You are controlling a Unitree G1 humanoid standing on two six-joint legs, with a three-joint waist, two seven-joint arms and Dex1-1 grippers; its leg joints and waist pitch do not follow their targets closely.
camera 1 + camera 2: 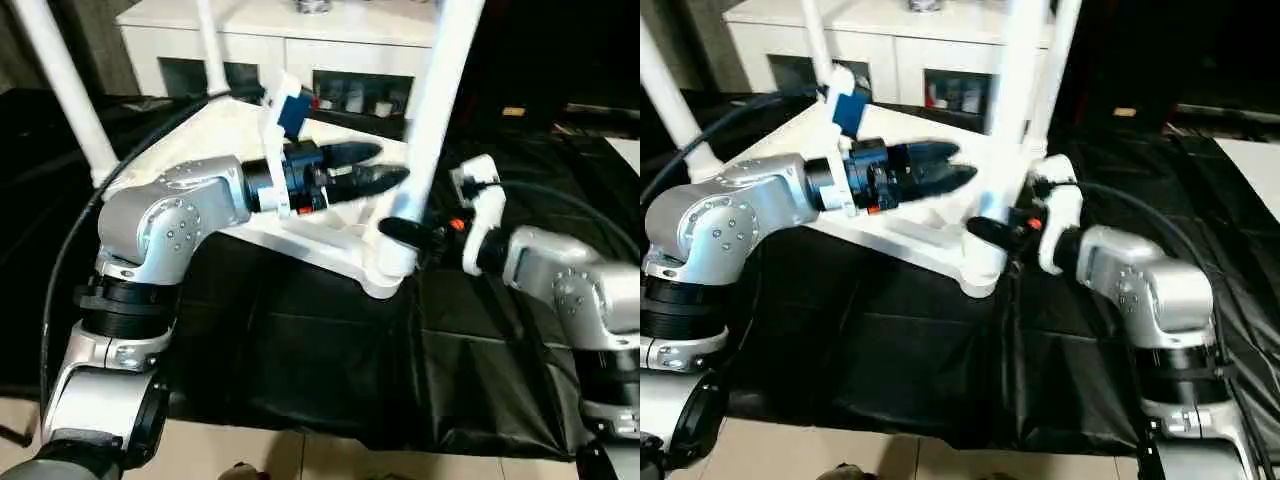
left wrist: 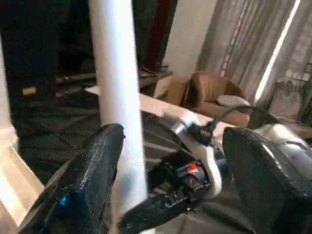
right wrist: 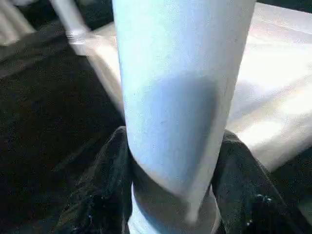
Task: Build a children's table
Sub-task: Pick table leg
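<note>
We see the tabletop [image 1: 300, 235] lying underside-up on the black cloth [image 1: 300, 350], one corner pointing toward us. At that near corner socket [image 1: 385, 268] is a white leg [image 1: 435, 110], not seated in it, long axis close to vertical, leaning slightly, upper end out of frame. Another leg [image 1: 65, 85] rises from the corner on our left side, tilting outward, and a third [image 1: 212, 45] stands at the far corner, roughly upright. In the right eye view a fourth leg [image 1: 1060, 60] shows just behind the near one; its base is hidden, so we cannot tell where it is seated. Our right gripper [image 1: 400, 232] pinches the near leg low down, just above the socket; the right wrist view shows its fingers [image 3: 105, 195] pressed against both sides of the tube. Our left gripper [image 1: 385, 165] reaches across above the tabletop toward that same leg, tips just beside it; in the left wrist view its fingers [image 2: 83, 185] are spread, the leg standing beside one of them without clear contact. Behind the table stands a white cabinet [image 1: 290, 40] with dark glass doors; small items sit behind the glass, too small to identify.
</note>
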